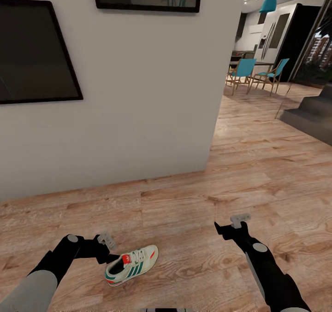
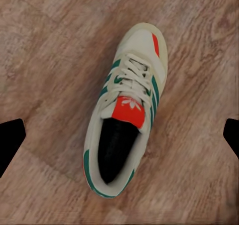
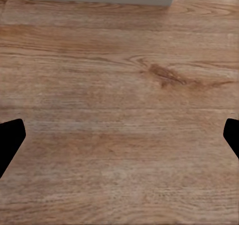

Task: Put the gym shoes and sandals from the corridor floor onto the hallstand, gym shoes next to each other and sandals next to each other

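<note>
One gym shoe (image 1: 132,266), white with green stripes and a red-orange tongue, lies upright on the wood-plank corridor floor (image 1: 184,201), close in front of me. My left gripper (image 1: 109,256) hangs open just above its heel end. From the left wrist camera the gym shoe (image 2: 127,120) lies between the spread fingertips (image 2: 11,138), untouched. My right gripper (image 1: 226,231) is open over bare planks, and its fingertips (image 3: 11,143) stand wide apart. The second gym shoe, the sandals and the hallstand are out of view.
A white wall (image 1: 138,95) with two dark framed panels rises right ahead and ends at a corner. Past it on the right the floor runs to blue chairs (image 1: 242,72) by a table. A dark stepped block (image 1: 313,114) sits at the far right.
</note>
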